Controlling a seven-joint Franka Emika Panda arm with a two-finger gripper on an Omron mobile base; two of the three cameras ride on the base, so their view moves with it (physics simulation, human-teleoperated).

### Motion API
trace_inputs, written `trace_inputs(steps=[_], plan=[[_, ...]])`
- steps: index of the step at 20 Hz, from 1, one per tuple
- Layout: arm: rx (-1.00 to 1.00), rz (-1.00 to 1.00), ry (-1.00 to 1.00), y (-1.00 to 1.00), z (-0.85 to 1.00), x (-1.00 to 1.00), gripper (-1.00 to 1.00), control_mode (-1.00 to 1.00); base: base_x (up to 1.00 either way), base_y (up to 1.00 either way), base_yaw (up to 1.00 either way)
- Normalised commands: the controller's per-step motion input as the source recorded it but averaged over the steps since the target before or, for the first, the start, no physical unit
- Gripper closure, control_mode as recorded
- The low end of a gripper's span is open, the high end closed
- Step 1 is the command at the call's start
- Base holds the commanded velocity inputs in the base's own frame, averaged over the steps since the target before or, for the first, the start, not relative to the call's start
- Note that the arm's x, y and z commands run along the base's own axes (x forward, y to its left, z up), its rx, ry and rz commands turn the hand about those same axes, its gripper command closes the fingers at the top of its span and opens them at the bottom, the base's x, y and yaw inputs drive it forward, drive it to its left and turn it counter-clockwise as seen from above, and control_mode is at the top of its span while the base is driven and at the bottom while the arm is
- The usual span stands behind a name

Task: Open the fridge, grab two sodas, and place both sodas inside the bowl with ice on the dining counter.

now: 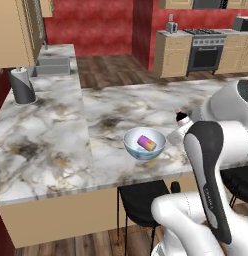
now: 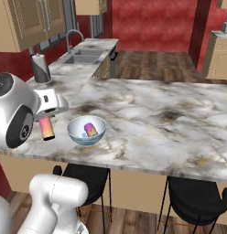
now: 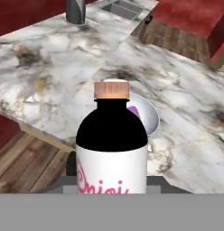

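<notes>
Arm is folded over the near edge of the dining counter (image 2: 170, 123), hand low and just beside the bowl (image 2: 86, 130). Gripper (image 2: 50, 119) is clamped on the bottle (image 3: 112, 149); in the hand view the bottle stands upright right in front of the camera, cap on top, dark shoulder, white label with pink script. In the right base view its pink-orange body hangs under the hand, left of the bowl. The can (image 1: 146, 144) lies on its side inside the bowl. A paper towel roll (image 1: 22, 86) stands further back by the sink (image 2: 82, 58).
</notes>
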Motion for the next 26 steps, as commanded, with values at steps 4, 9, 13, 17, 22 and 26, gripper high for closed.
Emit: trace_inputs(steps=[4, 9, 13, 17, 22, 26], plan=[[-0.01, 0.16, 0.31, 0.01, -0.52, 1.0, 1.0, -1.0, 0.0, 0.0, 0.0], [-0.03, 0.18, 0.17, 0.02, -0.5, 0.8, 1.0, -1.0, 0.0, 0.0, 0.0], [-0.09, 0.09, 0.08, 0.01, -0.4, 0.44, 1.0, -1.0, 0.0, 0.0, 0.0], [-0.08, 0.0, 0.0, -0.01, -0.48, 0.21, 1.0, -1.0, 0.0, 0.0, 0.0], [-0.08, 0.02, 0.02, 0.0, -0.44, 0.28, 1.0, -1.0, 0.0, 0.0, 0.0], [-0.05, 0.05, 0.04, 0.0, -0.34, 0.35, 1.0, -1.0, 0.0, 0.0, 0.0]])
